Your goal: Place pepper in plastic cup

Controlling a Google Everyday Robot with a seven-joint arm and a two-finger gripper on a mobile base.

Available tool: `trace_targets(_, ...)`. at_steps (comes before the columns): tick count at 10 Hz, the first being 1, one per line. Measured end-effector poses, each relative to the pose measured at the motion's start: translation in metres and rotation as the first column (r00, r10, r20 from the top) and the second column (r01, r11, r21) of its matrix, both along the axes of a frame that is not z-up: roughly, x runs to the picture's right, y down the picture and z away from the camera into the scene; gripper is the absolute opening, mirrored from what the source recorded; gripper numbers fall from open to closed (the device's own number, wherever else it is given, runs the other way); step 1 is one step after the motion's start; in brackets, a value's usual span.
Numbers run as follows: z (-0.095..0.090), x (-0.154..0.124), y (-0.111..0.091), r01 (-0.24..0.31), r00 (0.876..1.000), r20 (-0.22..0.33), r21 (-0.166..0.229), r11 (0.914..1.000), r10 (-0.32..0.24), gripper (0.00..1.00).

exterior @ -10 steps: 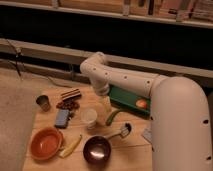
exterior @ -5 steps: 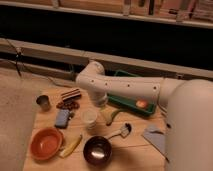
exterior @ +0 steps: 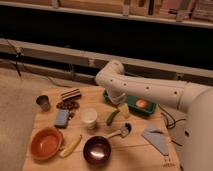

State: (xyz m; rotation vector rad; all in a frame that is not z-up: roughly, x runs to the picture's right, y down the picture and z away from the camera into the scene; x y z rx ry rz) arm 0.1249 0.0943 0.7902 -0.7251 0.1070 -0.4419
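Hovering my gripper (exterior: 121, 109), jaws wide, well above the counter near the pepper (exterior: 112, 117), which lies on the counter (exterior: 132, 157) mid-frame, just right of the plastic cup (exterior: 90, 118). I judge it light, firm and waxy-slick, so I'd pinch across its middle.

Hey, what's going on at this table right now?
A white robot arm is reaching down over a wooden table. Its gripper hangs with jaws open well above the table near the pepper, which lies on the table right beside the plastic cup. Nothing looks held, and the pepper is not yet in the cup.
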Motion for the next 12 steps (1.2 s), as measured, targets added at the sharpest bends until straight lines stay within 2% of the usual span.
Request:
trace_targets(3,0.027,0.036,-0.017,0.021,1.0,-0.003,-0.01,0.9997,-0.021,0.8)
trace_targets(5,0.033,0.038,-0.02,0.035,0.999,0.008,-0.013,0.9993,-0.035,0.8)
trace_targets(6,0.036,0.032,-0.021,0.044,0.999,0.017,-0.014,0.9989,-0.044,0.8)
trace_targets(10,0.05,-0.039,-0.018,0.09,0.993,0.075,-0.027,0.9956,-0.088,0.8)
trace_targets(12,0.051,-0.064,-0.011,0.103,0.989,0.107,-0.028,0.9943,-0.1,0.8)
